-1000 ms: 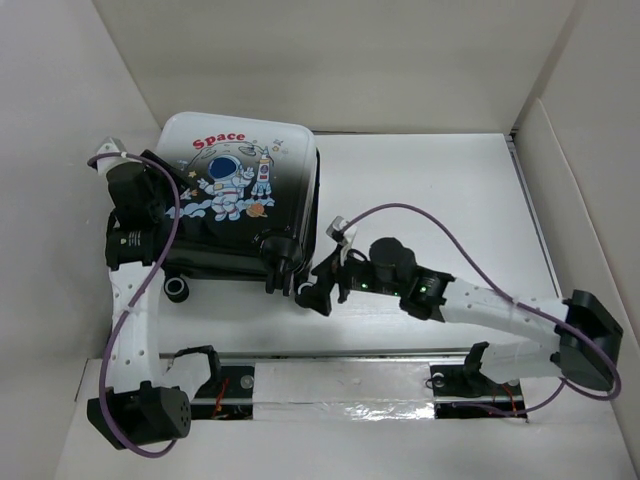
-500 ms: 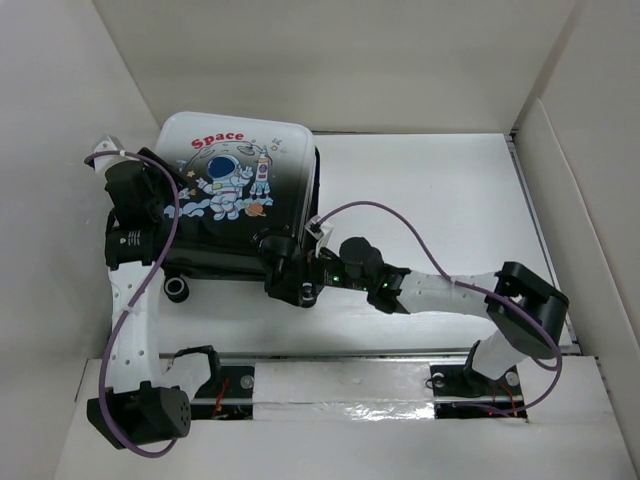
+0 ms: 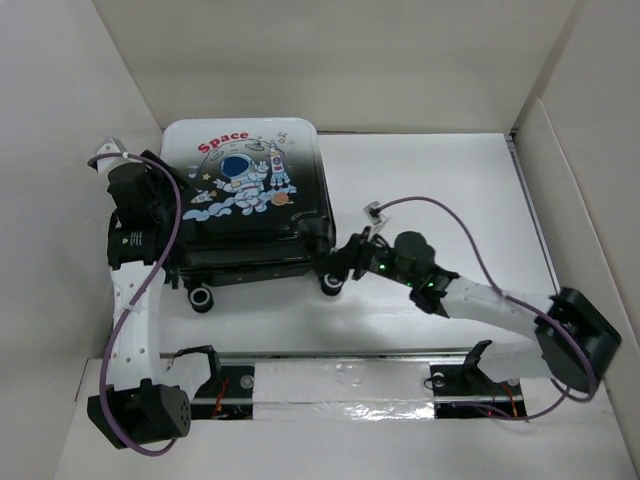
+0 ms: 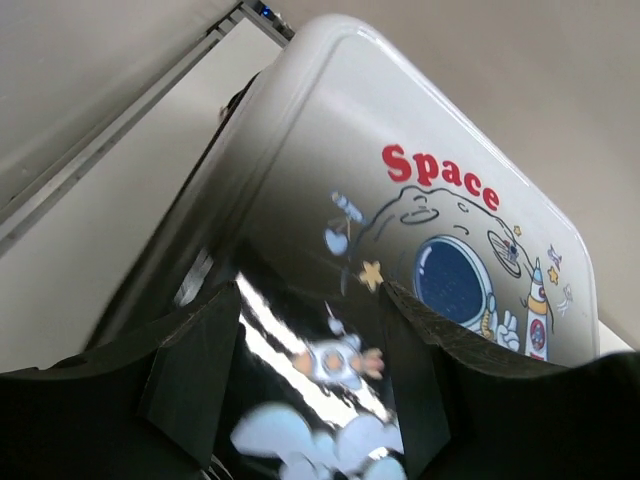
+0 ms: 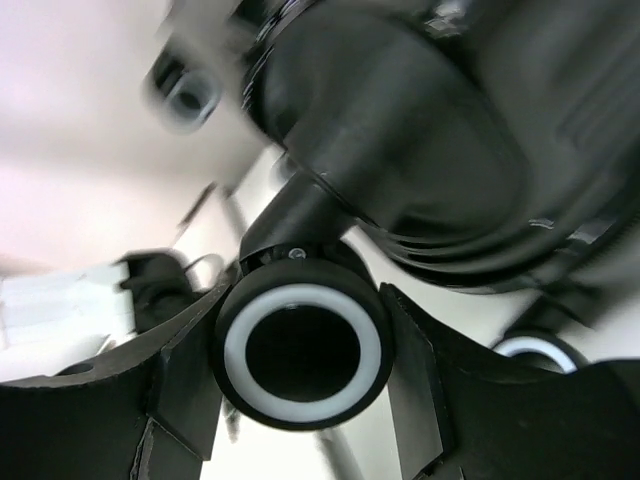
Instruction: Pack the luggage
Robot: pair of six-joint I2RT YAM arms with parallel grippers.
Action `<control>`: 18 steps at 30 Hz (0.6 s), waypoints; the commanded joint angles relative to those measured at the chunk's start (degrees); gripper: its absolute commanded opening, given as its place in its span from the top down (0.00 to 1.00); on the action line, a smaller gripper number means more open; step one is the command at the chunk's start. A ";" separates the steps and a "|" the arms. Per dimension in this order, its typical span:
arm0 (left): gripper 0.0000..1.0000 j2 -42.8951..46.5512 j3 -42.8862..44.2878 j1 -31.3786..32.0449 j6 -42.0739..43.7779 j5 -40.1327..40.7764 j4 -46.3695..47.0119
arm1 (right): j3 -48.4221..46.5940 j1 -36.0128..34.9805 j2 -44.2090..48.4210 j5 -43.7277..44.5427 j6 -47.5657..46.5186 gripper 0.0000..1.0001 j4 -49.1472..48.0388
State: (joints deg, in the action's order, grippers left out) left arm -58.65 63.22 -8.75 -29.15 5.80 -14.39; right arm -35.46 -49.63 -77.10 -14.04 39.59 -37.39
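Note:
The luggage (image 3: 250,200) lies flat and closed at the back left of the table, astronaut and red "Space" print facing up. It fills the left wrist view (image 4: 420,200). My left gripper (image 3: 150,195) is at its left edge, fingers spread open over the lid (image 4: 305,385). My right gripper (image 3: 335,275) is at the near right corner, shut on a black caster wheel (image 5: 300,350) that fills the gap between its fingers. The luggage's dark underside (image 5: 420,150) looms above that wheel. A second caster wheel (image 3: 201,297) shows at the near left corner.
White walls (image 3: 60,150) box in the table on the left, back and right. Bare white tabletop (image 3: 430,190) lies right of the luggage. A taped rail (image 3: 340,375) runs along the near edge between the arm bases. Purple cables loop over both arms.
The luggage has swung slightly, its near side moving a little to the right. My right gripper moved right with the corner wheel between its fingers. The left gripper stayed at the left edge.

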 commanded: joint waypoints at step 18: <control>0.48 -0.49 -5.93 -0.12 -3.81 -5.54 6.65 | -18.58 50.08 16.36 -12.78 -20.86 0.49 35.70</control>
State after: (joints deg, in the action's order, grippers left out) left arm -58.43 54.15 -8.75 -31.00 1.58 -12.05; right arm -45.87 -3.16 -63.64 -34.61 21.10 -4.32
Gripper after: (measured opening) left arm 0.518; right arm 0.647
